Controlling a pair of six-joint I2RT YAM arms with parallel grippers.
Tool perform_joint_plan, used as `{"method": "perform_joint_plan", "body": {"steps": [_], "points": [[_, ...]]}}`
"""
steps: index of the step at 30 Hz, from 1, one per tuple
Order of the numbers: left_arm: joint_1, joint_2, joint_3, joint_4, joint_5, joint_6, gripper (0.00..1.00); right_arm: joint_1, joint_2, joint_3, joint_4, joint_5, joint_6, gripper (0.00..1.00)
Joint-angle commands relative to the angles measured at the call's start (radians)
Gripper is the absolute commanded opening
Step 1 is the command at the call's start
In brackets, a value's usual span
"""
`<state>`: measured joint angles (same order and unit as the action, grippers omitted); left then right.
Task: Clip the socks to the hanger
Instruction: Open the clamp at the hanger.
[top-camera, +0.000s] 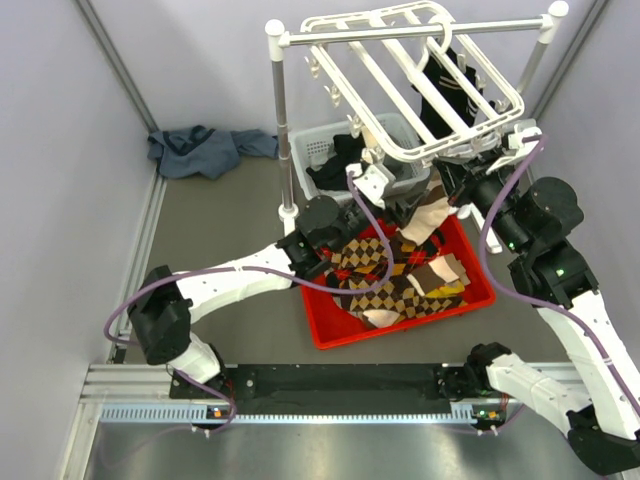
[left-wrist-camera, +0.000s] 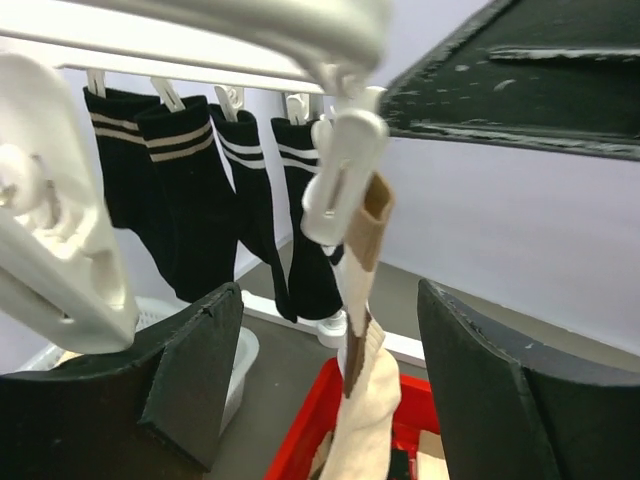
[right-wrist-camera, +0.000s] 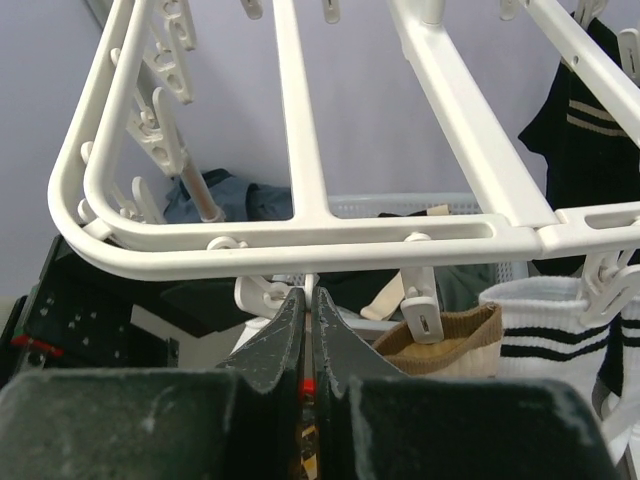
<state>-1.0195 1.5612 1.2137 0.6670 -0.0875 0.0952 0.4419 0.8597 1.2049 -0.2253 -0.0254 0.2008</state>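
The hanger (top-camera: 372, 60), a white barred frame, hangs from the rack rod; its near bar fills the right wrist view (right-wrist-camera: 300, 240). A cream sock with a tan cuff (left-wrist-camera: 372, 400) hangs from one white clip (left-wrist-camera: 340, 170), and it also shows in the top view (top-camera: 425, 215). My left gripper (left-wrist-camera: 328, 292) is open, with a finger on each side of that sock and not touching it. My right gripper (right-wrist-camera: 310, 295) is shut just under the hanger's near bar, with a white clip (right-wrist-camera: 262, 296) beside its tips. More argyle socks (top-camera: 400, 285) lie in the red bin (top-camera: 330, 335).
Black striped socks (left-wrist-camera: 190, 180) hang from the hanger's far clips. A white sock with black stripes (right-wrist-camera: 540, 320) hangs beside the tan cuff. A white basket (top-camera: 310, 150) stands behind the rack post (top-camera: 278, 110). A blue cloth (top-camera: 200, 150) lies at the back left.
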Motion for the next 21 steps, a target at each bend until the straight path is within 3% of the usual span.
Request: {"method": "perform_joint_plan", "body": {"steps": [1, 12, 21], "points": [[0.078, -0.017, -0.006, 0.114, 0.199, -0.046, 0.75, -0.002, 0.002, 0.035, 0.011, -0.027, -0.018, 0.0], [0.108, 0.034, 0.073, 0.102, 0.29, 0.029, 0.7, 0.0, 0.001, 0.036, -0.003, -0.042, -0.017, 0.0], [0.108, 0.054, 0.109, 0.125, 0.328, 0.04, 0.56, -0.002, -0.001, 0.035, -0.002, -0.053, -0.008, 0.0]]}}
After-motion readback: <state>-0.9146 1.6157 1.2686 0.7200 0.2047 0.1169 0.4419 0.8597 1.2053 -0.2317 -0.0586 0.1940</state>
